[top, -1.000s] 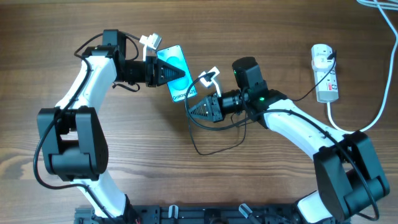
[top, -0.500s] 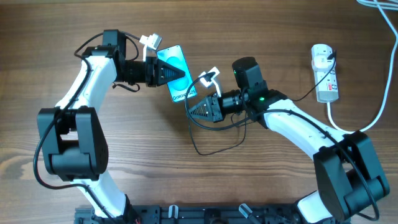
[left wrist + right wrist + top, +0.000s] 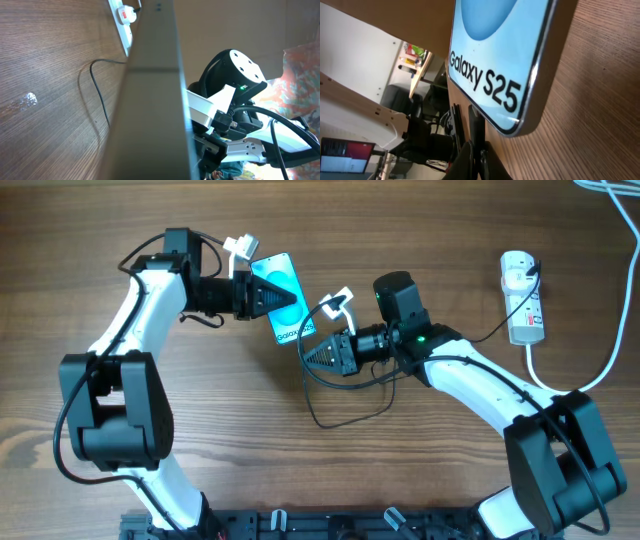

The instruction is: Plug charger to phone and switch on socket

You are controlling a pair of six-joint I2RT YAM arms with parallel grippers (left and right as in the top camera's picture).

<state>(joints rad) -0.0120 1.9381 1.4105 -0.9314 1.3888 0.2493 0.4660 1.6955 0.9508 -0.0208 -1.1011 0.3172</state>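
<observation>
The phone (image 3: 286, 278) has a teal screen and a white end strip, and my left gripper (image 3: 285, 299) is shut on it, holding it tilted above the table. In the left wrist view its grey edge (image 3: 150, 100) fills the middle. In the right wrist view its "Galaxy S25" end (image 3: 495, 50) is just ahead. My right gripper (image 3: 312, 359) (image 3: 474, 157) is shut on the charger connector (image 3: 473, 125), just below the phone's lower end. The charger cable (image 3: 345, 418) loops on the table. Its black plug (image 3: 535, 272) sits in the white socket (image 3: 524, 305) at the far right.
The socket's thick white cord (image 3: 610, 365) curves along the right edge. The socket (image 3: 124, 17) and thin cable (image 3: 100, 100) also show in the left wrist view, with the right arm (image 3: 232, 70) behind the phone. Wooden table (image 3: 220, 440) all around.
</observation>
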